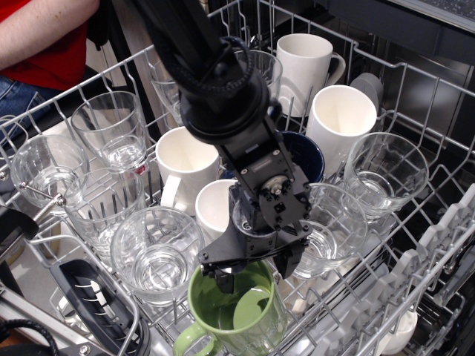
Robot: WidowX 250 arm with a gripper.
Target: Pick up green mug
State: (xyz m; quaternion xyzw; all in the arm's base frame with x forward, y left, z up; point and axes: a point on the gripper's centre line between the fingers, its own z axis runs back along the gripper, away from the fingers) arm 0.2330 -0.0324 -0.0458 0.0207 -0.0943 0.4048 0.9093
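The green mug (pixel 239 317) stands upright at the front of the dishwasher rack (pixel 415 245), its loop handle (pixel 187 341) pointing to the front left. My gripper (pixel 258 273) is open and hangs right over the mug's far rim. The left fingertip (pixel 225 282) dips into the mug's opening. The right fingertip (pixel 292 262) sits at or just outside the right rim. The arm hides the mug's far rim. The jaws have not closed on anything.
Several clear glasses (pixel 157 256) crowd the rack, one (pixel 330 230) right of the gripper. White mugs (pixel 187 159) (pixel 338 119) (pixel 303 63) and a dark navy mug (pixel 306 154) stand behind. A person in red (pixel 44 37) is at the top left.
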